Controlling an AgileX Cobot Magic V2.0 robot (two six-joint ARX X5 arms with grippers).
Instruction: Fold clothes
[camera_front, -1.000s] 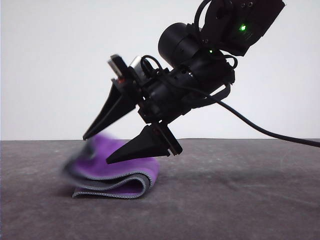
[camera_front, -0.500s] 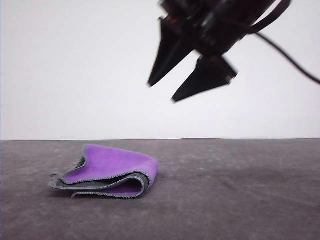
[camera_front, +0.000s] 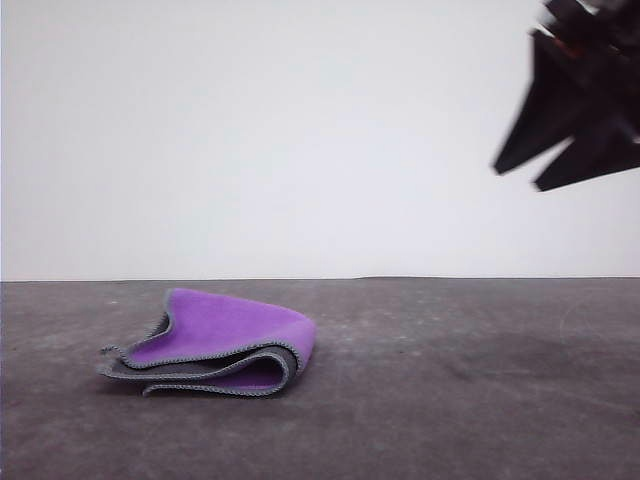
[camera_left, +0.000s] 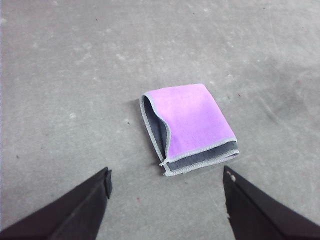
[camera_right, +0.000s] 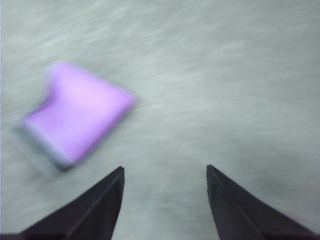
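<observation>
The clothes (camera_front: 215, 345) lie folded on the grey table, left of centre, purple face up with dark grey layers and stitched edging showing at the open side. My right gripper (camera_front: 516, 179) hangs open high at the upper right, far from the cloth and holding nothing. The right wrist view is blurred, with the clothes (camera_right: 77, 112) off to one side of the open right gripper (camera_right: 165, 168). From the left wrist, the clothes (camera_left: 190, 127) sit flat just beyond the open left gripper (camera_left: 166, 171), whose black fingers (camera_left: 95, 195) are spread wide above the table.
The grey table (camera_front: 470, 400) runs wide to the right of the cloth and in front of it. A plain white wall (camera_front: 250, 130) stands behind the table's far edge.
My right gripper has let go of the cloth, risen and swung away to the upper right. The cloth has settled into a folded stack and now lies still.
</observation>
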